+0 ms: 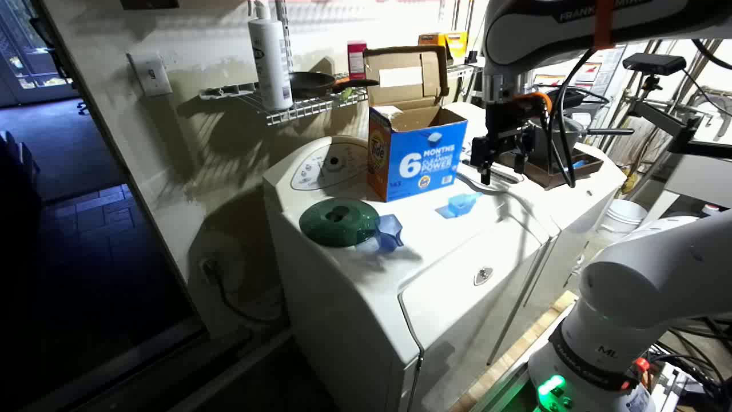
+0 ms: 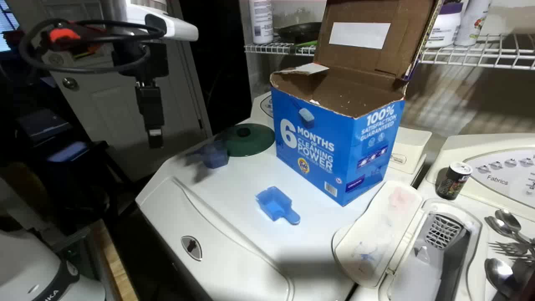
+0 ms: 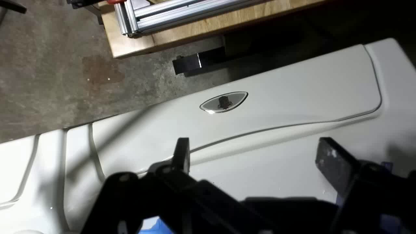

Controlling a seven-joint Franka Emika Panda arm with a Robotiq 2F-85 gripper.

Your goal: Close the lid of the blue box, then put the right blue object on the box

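The blue box (image 1: 426,163) stands upright on the white washer in both exterior views (image 2: 309,144). Its brown cardboard lid (image 1: 405,74) is open and stands up at the back edge (image 2: 372,52). The right blue object, a pale-blue scoop (image 1: 462,203), lies on the washer in front of the box (image 2: 273,203). A bit of pale blue, likely this scoop (image 3: 157,228), shows at the wrist view's bottom edge. My gripper (image 1: 502,170) (image 2: 155,140) is open and empty, raised above the washer and apart from the box. In the wrist view its fingers (image 3: 256,156) are wide apart.
A deeper-blue scoop (image 1: 389,232) rests beside a green round disc (image 1: 337,220) on the washer. An open white container (image 2: 434,255), a dark can (image 2: 453,180) and cutlery (image 2: 499,269) are at the right. A wire shelf (image 2: 485,56) runs behind the box.
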